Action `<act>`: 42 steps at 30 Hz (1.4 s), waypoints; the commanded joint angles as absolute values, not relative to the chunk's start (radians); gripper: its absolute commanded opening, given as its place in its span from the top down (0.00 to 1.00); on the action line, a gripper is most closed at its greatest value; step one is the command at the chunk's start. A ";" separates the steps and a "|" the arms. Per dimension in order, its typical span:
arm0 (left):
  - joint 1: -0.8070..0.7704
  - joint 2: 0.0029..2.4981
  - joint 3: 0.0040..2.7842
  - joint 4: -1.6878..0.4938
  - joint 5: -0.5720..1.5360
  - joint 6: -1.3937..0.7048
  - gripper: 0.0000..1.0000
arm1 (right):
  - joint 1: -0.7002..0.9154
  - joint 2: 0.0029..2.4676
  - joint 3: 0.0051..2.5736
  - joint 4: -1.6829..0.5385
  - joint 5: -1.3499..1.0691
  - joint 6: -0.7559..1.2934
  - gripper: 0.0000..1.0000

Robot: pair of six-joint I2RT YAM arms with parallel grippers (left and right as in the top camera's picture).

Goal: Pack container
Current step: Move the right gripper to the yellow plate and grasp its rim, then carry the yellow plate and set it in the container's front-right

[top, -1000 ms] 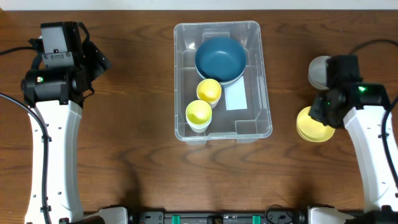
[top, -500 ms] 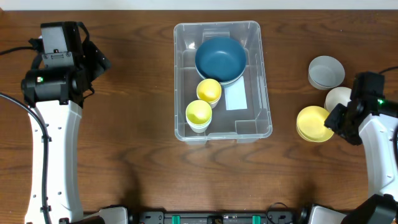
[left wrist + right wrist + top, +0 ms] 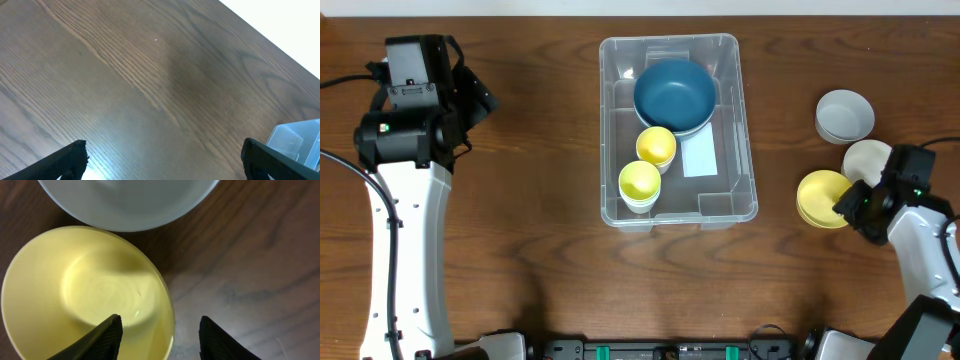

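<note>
Two tools open, right tool (image 3: pixel 160 325) now lower at yellow bowl (image 3: pixel 816 198) rim, cream bowl (image 3: pixel 867 157) uncovered, left tool (image 3: pixel 162 150) unmoved.

My worktop (image 3: pixel 530 130): one clear rectangular plastic bin (image 3: pixel 720 205), two yellow cups (image 3: pixel 656 146) (image 3: pixel 639 181), one blue bowl (image 3: pixel 674 94), one yellow bowl (image 3: pixel 818 198), one grey bowl (image 3: pixel 845 115), one cream bowl (image 3: pixel 865 158).

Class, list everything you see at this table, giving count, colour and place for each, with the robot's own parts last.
container: one, clear, table centre
blue bowl: one, in the container's far end
cups: two, yellow, in the container
label: one, white, container base
grey bowl: one, right of the container
white bowl: one, beside the grey bowl
yellow bowl: one, right side
table: one, brown
left gripper: black, open
right gripper: black, open, straddling the yellow bowl's rim
</note>
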State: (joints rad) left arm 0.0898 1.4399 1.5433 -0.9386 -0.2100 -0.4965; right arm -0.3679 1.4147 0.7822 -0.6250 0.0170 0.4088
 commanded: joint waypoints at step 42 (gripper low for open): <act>0.091 1.438 1.558 -0.942 -0.221 -0.490 0.02 | -0.215 1.155 1.007 -0.673 -0.198 0.342 0.99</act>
State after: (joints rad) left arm 0.0898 1.4399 1.5433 -0.9390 -0.2100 -0.4965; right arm -0.2646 1.2057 0.9150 -0.6540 -0.1696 0.3576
